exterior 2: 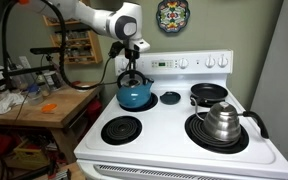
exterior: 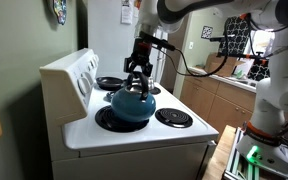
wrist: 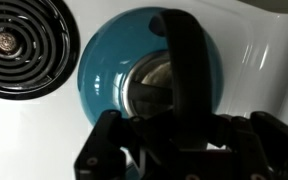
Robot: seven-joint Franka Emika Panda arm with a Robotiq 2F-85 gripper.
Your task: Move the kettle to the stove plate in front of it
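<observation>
The Robotiq gripper point(exterior: 136, 78) is clamped on the broad, matte black arched handle point(wrist: 189, 70) of a squat, rounded teal-blue kettle point(exterior 2: 135, 96). The kettle is directly beneath the gripper, over a rear coil of a glossy white electric range point(exterior 2: 169, 125). Whether its base touches that coil cannot be told. Seen from the wrist, the kettle's smooth, shiny body curves out on both sides of the handle around a reflective silvery centre. The stove plate point(exterior 2: 122, 128), a round black spiral coil with a dark rim, lies just forward of the gripper toward the range's front edge, near the kettle. Well apart from the gripper, across the cooktop, are a small black frying pan point(exterior 2: 208, 94) and a silvery metal vessel point(exterior 2: 222, 120) on the widest coil.
</observation>
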